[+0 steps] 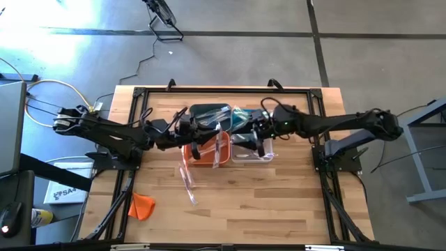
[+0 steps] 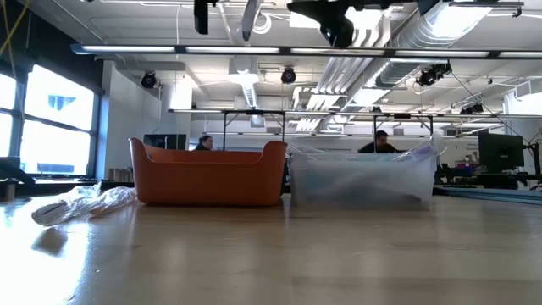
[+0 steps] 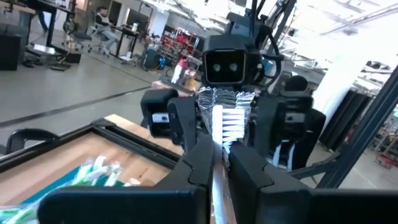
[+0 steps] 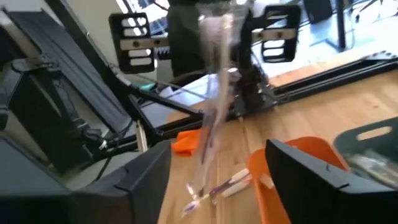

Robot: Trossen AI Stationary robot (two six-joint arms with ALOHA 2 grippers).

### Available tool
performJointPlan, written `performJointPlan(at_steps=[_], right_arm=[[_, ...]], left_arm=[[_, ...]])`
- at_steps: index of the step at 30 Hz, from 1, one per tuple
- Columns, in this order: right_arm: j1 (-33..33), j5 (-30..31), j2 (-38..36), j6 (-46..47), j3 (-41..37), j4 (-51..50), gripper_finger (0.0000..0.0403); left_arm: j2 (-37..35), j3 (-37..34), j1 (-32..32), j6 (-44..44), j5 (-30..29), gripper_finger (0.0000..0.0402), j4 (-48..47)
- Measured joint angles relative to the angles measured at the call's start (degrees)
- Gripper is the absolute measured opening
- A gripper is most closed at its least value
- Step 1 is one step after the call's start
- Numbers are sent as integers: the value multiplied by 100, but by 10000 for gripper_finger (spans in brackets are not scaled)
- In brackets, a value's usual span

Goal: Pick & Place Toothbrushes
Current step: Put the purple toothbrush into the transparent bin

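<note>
One wrapped toothbrush [image 3: 225, 121] stands upright with white bristles up, pinched in the left end effector [image 3: 219, 163]. Loose wrapped toothbrushes [image 1: 188, 183] lie on the desk [image 1: 279, 209], lower centre of the high view.

Tabletop [image 1: 279, 209] — light wood planks, bordered by a black metal frame. Resting on it near the middle: an orange bin [image 2: 207, 174] and a clear bin [image 2: 360, 178], side by side and almost touching. A dark grey bin [image 1: 208, 111] and a teal bin [image 1: 240, 115] sit just behind them. Loose wrapped toothbrushes [image 1: 187, 178] lie in front of the orange bin. A small orange cloth-like lump [image 1: 141, 206] lies near the front left corner — well apart from the bins.
</note>
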Motion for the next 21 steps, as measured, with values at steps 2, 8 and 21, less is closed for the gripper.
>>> performJointPlan(at_steps=[2, 8, 21], right_arm=[[61, -95, 169, 2, 0, 168, 263], [152, -447, 643, 487, 0, 881, 281], [183, -545, 1212, 899, 0, 1646, 282]], left_arm=[[36, 0, 4, 0, 0, 25, -2], [128, -2, 7, 11, -4, 25, 210], [141, -2, 7, 13, -9, 25, 248]])
